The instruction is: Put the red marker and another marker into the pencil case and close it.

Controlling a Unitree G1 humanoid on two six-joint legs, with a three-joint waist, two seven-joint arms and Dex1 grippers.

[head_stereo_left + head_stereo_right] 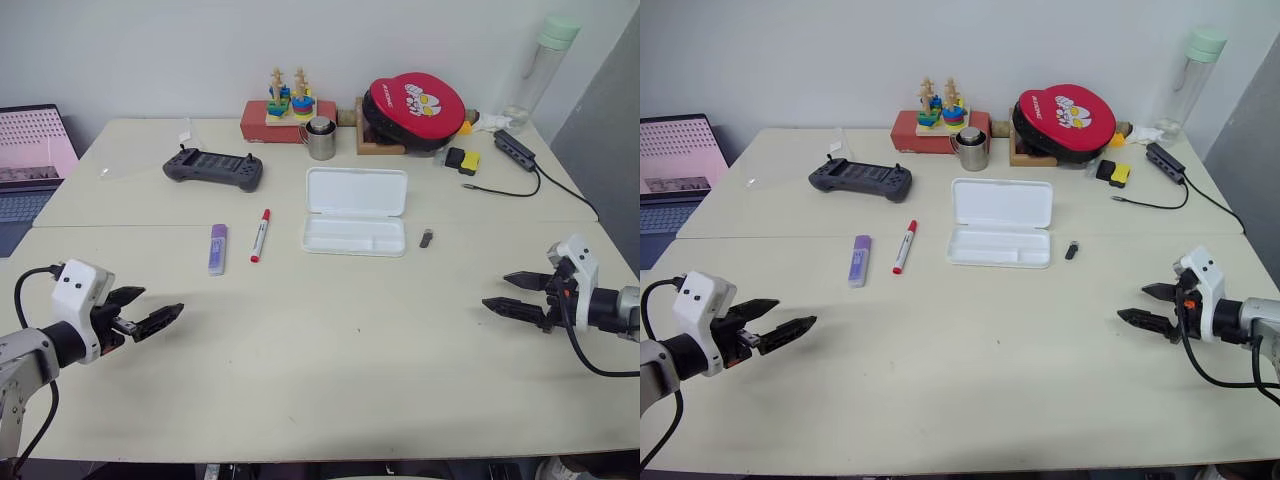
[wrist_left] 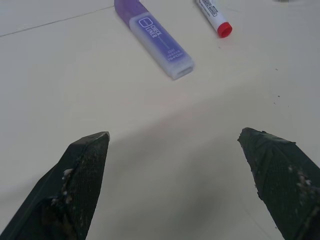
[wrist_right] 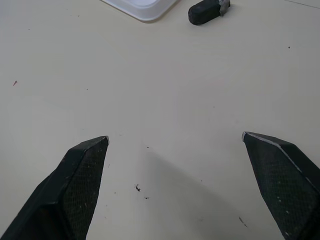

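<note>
We record the left gripper point(image 1: 160, 305) and right gripper point(image 1: 505, 293) nearest, both empty with jaws spread wide above the table point(image 1: 330, 360), then the purple marker point(image 1: 217, 248) beside the red marker point(image 1: 260, 235), and just right of them the pencil case point(image 1: 355, 212) lying open.

A pale cream table point(image 1: 330, 380) stands against a plain white wall point(image 1: 150, 50). A grey panel point(image 1: 605, 130) rises at the right.
</note>
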